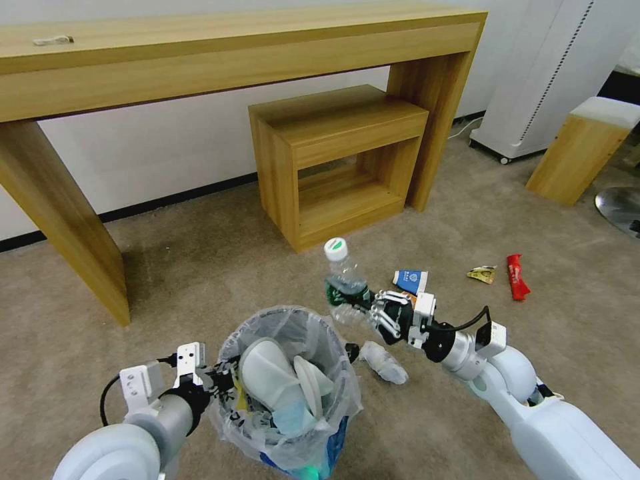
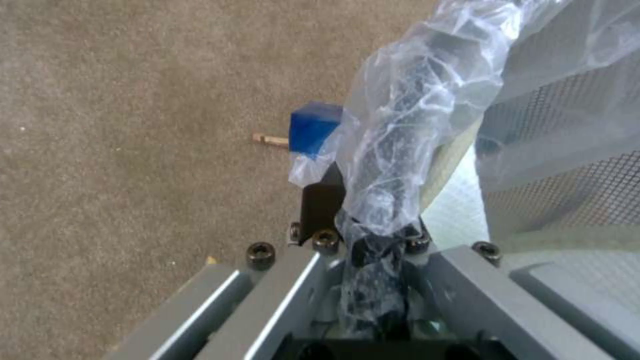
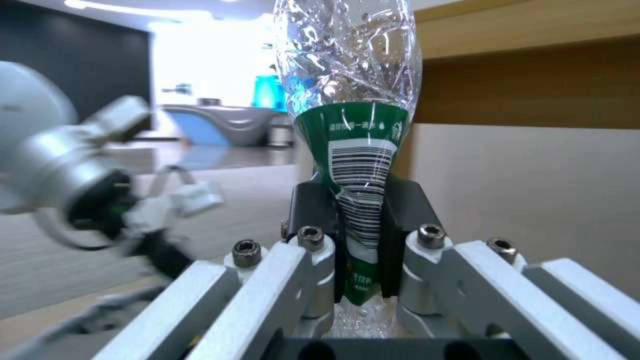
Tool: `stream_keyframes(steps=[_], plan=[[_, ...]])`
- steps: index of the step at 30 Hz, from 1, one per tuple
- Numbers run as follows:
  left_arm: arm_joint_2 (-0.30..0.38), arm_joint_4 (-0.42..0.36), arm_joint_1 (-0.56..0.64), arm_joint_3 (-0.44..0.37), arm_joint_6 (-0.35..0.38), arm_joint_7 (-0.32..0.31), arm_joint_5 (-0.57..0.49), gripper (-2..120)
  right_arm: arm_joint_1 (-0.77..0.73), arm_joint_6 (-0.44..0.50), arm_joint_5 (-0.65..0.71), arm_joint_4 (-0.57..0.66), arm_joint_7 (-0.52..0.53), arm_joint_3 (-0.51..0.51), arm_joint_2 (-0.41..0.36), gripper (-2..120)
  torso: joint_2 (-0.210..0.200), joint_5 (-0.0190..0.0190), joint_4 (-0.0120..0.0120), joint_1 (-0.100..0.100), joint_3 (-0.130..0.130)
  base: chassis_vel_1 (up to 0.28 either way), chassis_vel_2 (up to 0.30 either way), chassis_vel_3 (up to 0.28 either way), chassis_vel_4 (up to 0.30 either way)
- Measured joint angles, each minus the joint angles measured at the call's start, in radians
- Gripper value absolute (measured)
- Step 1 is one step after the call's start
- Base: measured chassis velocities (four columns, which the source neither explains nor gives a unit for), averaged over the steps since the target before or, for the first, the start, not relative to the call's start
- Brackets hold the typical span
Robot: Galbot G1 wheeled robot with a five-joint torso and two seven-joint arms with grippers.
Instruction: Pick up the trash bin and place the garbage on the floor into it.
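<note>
Between the fingers of my right gripper (image 3: 360, 250) a clear plastic bottle (image 1: 344, 283) is pinched at its green label, and the fingers press it so hard that the label is squeezed narrow. I hold the bottle upright, with its white cap on top, above the floor (image 1: 200, 267) and just beside the rim of the trash bin (image 1: 288, 387). My left gripper (image 2: 373, 235) is closed on the bin's rim, with the crinkled clear bag caught between the fingers. The bin hangs from this grip, in front of me at my left side. Inside it I see white slippers (image 1: 273, 377) and some crumpled things. On the beige carpet near my right arm lie a crushed clear bottle (image 1: 384, 362), a blue-white paper cup (image 1: 410, 281), a yellow wrapper (image 1: 482, 274) and a red wrapper (image 1: 516, 277). A small stick (image 2: 269, 139) lies on the carpet close to the bin.
</note>
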Motion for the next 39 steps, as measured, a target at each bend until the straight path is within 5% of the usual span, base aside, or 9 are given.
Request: stream_keyframes(steps=[5,14,39], plan=[[-0.004,0.019,-0.017,0.011,0.000,0.009,0.003,1,0.000,-0.002,0.009,0.001,-0.136,-0.006,0.003,8,0.000,0.0000,-0.0001,0.000,0.000,0.000,0.000,0.000,0.000],[-0.016,0.027,-0.022,0.024,0.000,0.013,0.004,1,0.000,-0.005,0.013,0.013,-0.208,-0.008,0.005,8,0.000,0.0000,-0.0001,0.000,0.000,0.000,0.000,0.000,0.000],[-0.014,-0.025,-0.002,0.056,0.006,0.009,-0.104,1,0.044,0.021,-0.021,-0.059,-0.153,-0.057,0.052,7,0.000,0.0001,0.0000,0.000,0.000,0.000,0.000,0.000,0.000]])
